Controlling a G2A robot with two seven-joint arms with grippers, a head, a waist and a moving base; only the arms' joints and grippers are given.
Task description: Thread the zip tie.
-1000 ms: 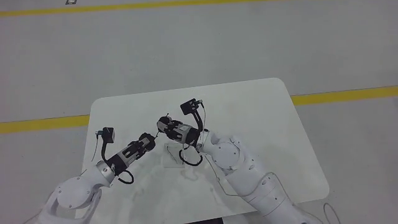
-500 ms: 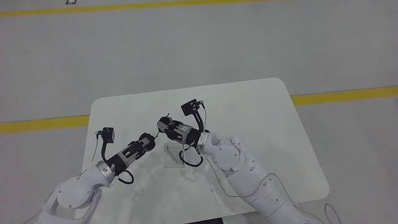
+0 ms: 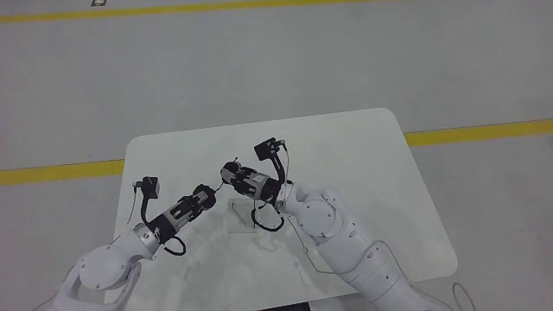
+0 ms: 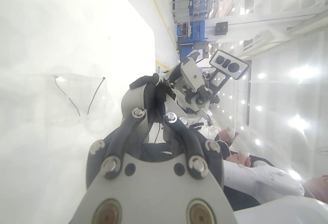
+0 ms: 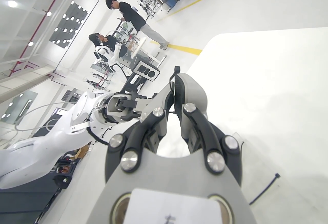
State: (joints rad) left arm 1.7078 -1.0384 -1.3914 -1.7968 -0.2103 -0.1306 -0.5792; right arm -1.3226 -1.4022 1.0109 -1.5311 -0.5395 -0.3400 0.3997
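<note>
Your right jaws are clamped shut on a black zip tie, held above the counter. Your left jaws sit closed just beside them; their hold is hidden.

Black zip tie, white table, yellow floor lines

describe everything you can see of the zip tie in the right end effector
A thin black plastic zip tie, pinched between the pads of the right end effector, which is shut on it. The strap bows out in a curve beside the fingertips; a short end with what looks like its small head sticks out past the fingertips. It is held clear of the white table.
</note>
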